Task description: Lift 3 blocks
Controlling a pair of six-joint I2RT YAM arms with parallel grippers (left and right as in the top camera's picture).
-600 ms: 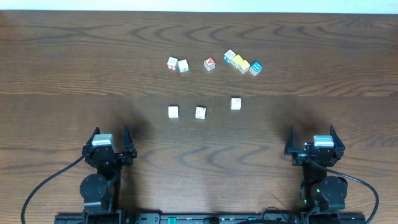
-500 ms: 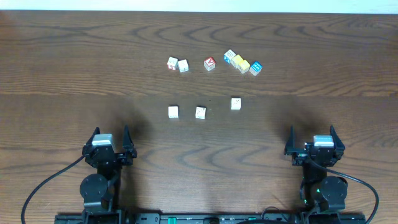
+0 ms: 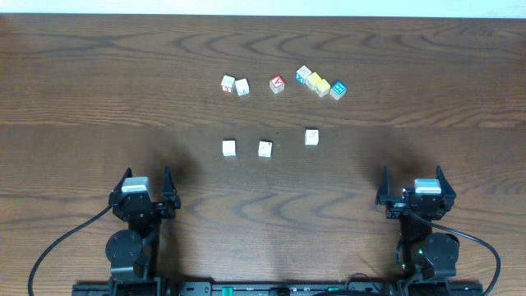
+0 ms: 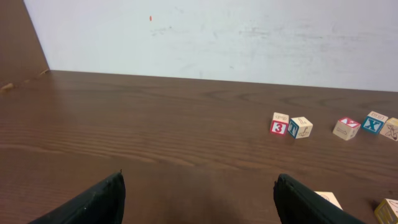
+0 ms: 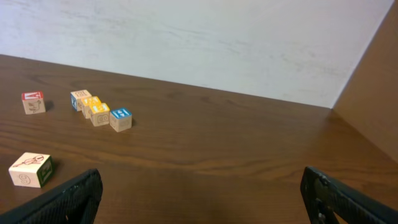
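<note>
Three whitish-cream blocks lie apart in a loose row mid-table: the left block (image 3: 228,148), the middle block (image 3: 265,149) and the right block (image 3: 311,136). My left gripper (image 3: 146,173) rests near the front edge, left of the row, open with nothing between its fingers. My right gripper (image 3: 412,171) sits at the front right, also open and empty. In the left wrist view the gripper (image 4: 199,179) shows bare wood between its fingers, and one cream block (image 4: 328,199) peeks out past the right finger. The right wrist view shows the gripper (image 5: 200,174) and a cream block (image 5: 30,169) far left.
Farther back stands a row of coloured cubes: a red-and-white pair (image 3: 235,85), a red-faced cube (image 3: 277,84), and a touching cluster with yellow and blue faces (image 3: 320,83). A white wall (image 4: 211,37) rises behind the table's far edge.
</note>
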